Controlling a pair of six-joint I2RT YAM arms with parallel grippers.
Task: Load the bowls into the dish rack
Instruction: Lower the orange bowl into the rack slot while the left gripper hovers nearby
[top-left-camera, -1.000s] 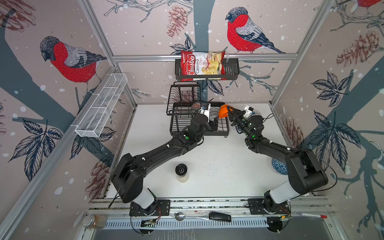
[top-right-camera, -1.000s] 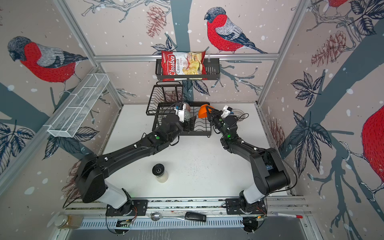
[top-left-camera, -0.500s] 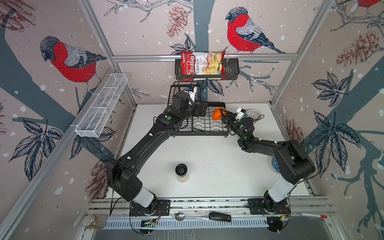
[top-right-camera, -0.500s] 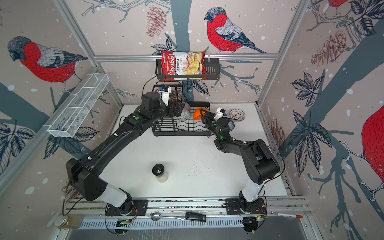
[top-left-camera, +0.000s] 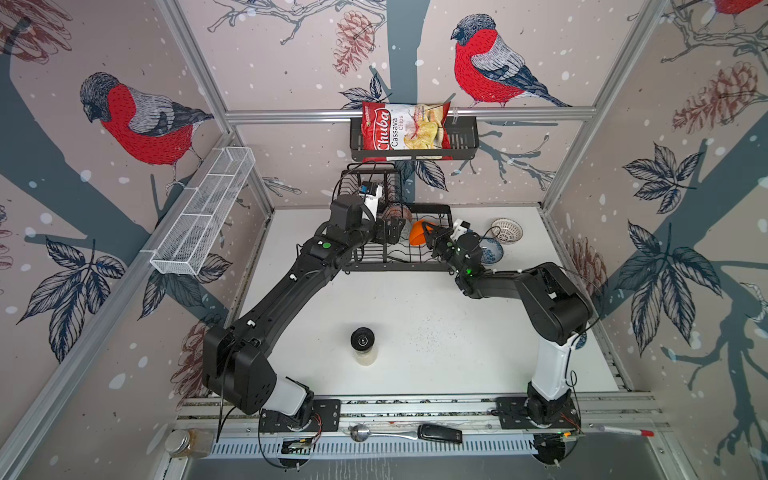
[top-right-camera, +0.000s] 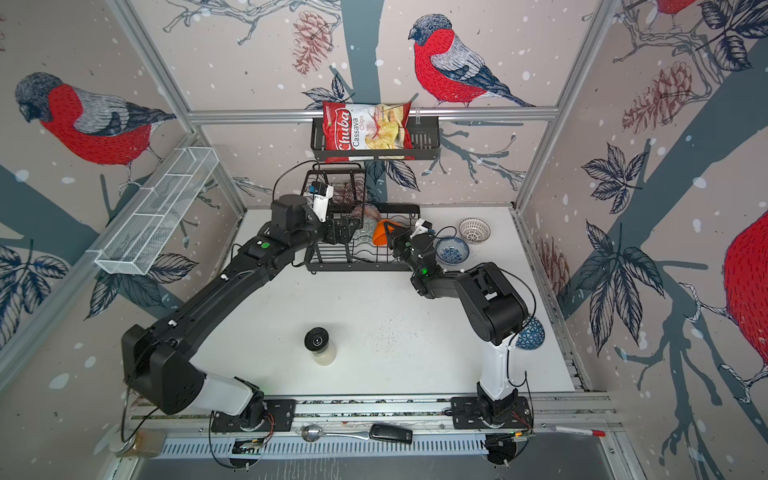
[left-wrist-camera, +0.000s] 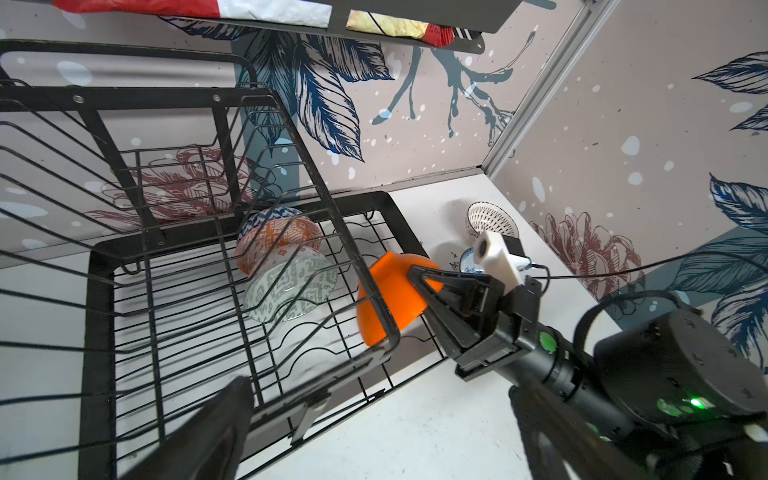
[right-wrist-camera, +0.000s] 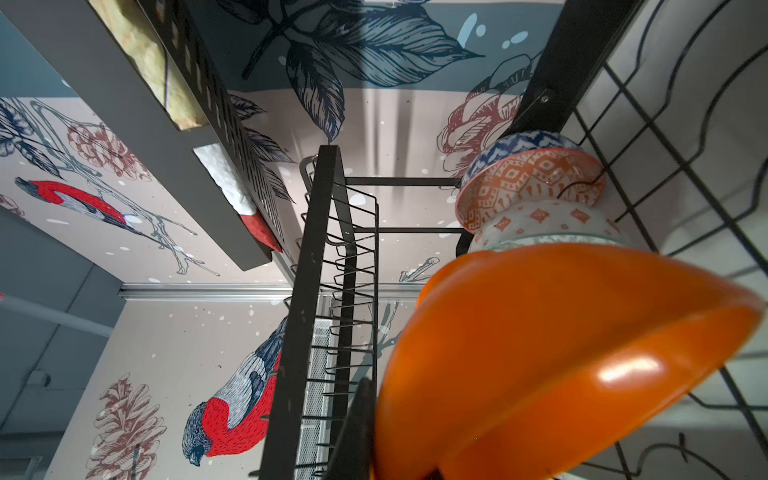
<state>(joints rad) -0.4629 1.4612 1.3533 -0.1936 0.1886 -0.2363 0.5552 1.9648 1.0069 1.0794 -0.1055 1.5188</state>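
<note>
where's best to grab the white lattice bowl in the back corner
Pinch the rim of the white lattice bowl from above, one finger inside, one outside. It sits upright, mouth up, on the table, so the thin wall is the part to close on. Probably take the rim away from the blue-white bowl beside it.

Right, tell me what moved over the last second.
The right gripper, shut on the plain orange bowl, carried it left to the dish rack. The left arm swung left; the left gripper, open, now faces the racked bowls. The black-lidded jar stayed put.
</note>
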